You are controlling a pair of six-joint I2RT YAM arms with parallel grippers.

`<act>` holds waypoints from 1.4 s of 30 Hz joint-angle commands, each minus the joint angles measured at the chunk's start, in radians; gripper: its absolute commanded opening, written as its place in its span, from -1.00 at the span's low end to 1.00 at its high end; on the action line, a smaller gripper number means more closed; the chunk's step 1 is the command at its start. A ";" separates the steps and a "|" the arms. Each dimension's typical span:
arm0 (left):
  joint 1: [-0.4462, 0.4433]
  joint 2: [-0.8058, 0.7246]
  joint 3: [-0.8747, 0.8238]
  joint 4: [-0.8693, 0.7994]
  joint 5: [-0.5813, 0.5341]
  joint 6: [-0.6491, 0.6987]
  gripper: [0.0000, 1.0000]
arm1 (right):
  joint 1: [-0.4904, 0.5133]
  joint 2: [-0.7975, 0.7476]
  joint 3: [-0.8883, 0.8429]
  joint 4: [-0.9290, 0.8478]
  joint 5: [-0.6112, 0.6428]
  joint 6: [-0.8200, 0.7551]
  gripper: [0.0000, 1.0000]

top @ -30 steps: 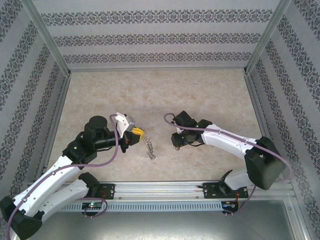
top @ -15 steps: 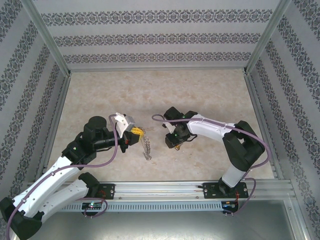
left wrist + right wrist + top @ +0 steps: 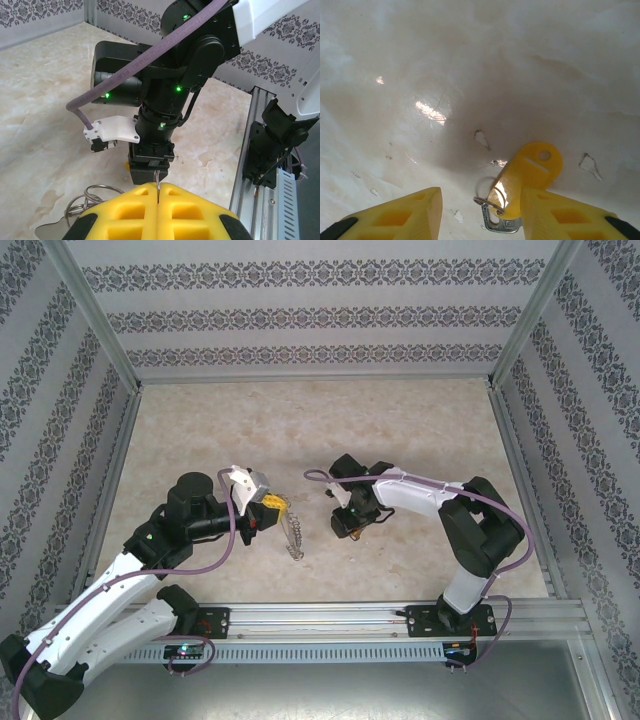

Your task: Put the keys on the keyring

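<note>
Left gripper point(image 3: 274, 505) clamped shut on the keyring point(image 3: 294, 538), chain dangling at frame centre. Right gripper point(image 3: 480, 196) has jaws apart. The key point(image 3: 530, 169) lies on the table point(image 3: 470, 75) between them, lower right of the wrist view.

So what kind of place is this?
Probably a robot test cell: left arm and right arm bolted to a rail, marble-look table, patterned walls in a metal frame.

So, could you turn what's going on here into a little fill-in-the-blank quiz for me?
1. The left gripper is shut on the silvery ___, which dangles from it.
2. The key lying on the table is ___ in colour.
3. The right gripper, low over the key, is ___ rather than shut.
Missing words: keyring; yellow; open.
</note>
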 commanded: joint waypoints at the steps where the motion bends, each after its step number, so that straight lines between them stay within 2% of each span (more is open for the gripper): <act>1: 0.015 -0.014 0.009 0.025 -0.001 0.019 -1.00 | 0.008 0.014 -0.025 0.011 -0.020 0.009 -0.11; 12: 0.015 -0.028 0.008 0.031 0.002 0.016 -1.00 | 0.030 0.010 -0.040 0.010 -0.011 0.033 -0.15; 29: 0.015 -0.042 0.004 0.037 0.011 0.009 -1.00 | 0.083 -0.067 -0.077 0.008 0.090 0.077 -0.46; 42: 0.015 -0.045 0.005 0.036 0.013 0.007 -1.00 | 0.087 -0.080 -0.100 0.033 0.055 0.082 -0.44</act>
